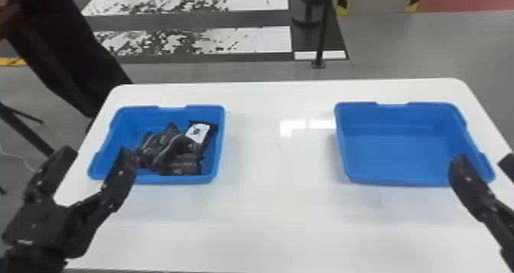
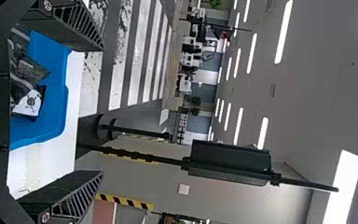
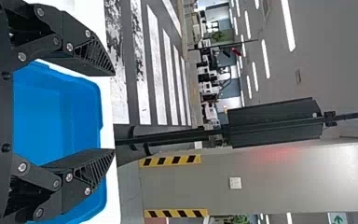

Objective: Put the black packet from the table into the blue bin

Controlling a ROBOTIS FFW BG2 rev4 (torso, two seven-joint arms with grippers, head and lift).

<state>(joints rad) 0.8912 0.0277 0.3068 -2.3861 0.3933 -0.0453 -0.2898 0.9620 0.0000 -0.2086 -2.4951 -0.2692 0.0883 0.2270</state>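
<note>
Since the black packets [image 1: 174,150] lie heaped in the left blue bin [image 1: 160,179], we see left gripper [image 1: 98,152] and right gripper [image 3: 113,112] empty, fingers spread, perhaps because placing is finished.

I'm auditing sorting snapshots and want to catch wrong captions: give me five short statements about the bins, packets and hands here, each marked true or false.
1. Both the left bin and the right bin stand on the white table. True.
2. Black packets are heaped in the right bin. False: they are heaped in the left bin.
3. A packet with a white patch lies in the left bin. True.
4. The left hand has its fingers spread apart. True.
5. The right hand is closed on a packet. False: its fingers stand apart with nothing between them.
</note>
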